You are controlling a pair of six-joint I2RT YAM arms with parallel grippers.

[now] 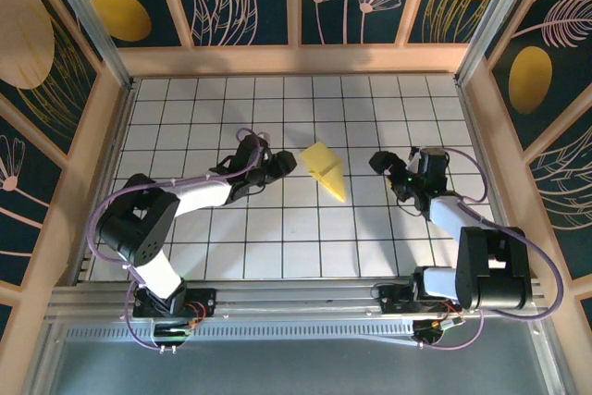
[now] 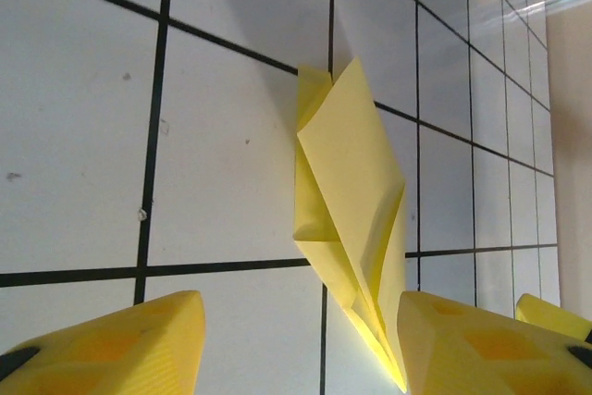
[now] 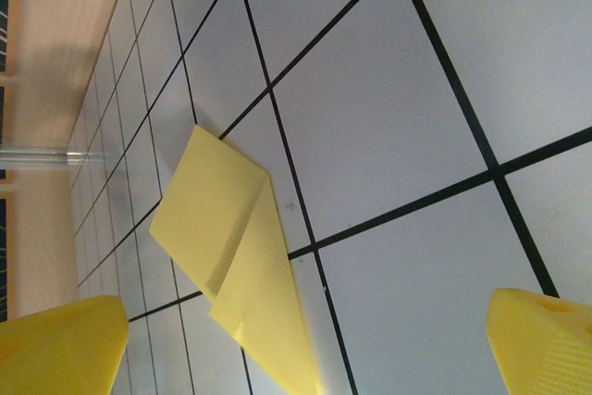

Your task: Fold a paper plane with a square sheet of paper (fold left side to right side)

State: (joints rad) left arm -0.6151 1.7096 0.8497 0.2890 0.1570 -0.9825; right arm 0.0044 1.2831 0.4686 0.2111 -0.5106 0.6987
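The plane (image 1: 326,170) lies on the table (image 1: 277,238) between the two grippers, and neither one holds it. It sits just ahead of the left gripper (image 1: 282,165), whose jaws stand apart with nothing between them. Seen from that wrist, the plane's pointed end runs down close beside one jaw, though I cannot tell whether it touches. The right gripper (image 1: 380,164) is a little farther off on the other side. Its jaws are spread wide and bare, and the plane lies ahead of it and off toward one jaw.

The paper is still broad at one end and only partly folded, so I'd say the folding is not done yet. The two grippers face it low and from opposite sides, which looks to me like a stance for pressing a crease or pinching an edge. The top flap lifts slightly off the layer beneath, as thin paper will, and that may be why the left gripper is so near. A push from one side alone would probably just slide the plane across the smooth tiles. A gripper on each side gives it something to be braced against.
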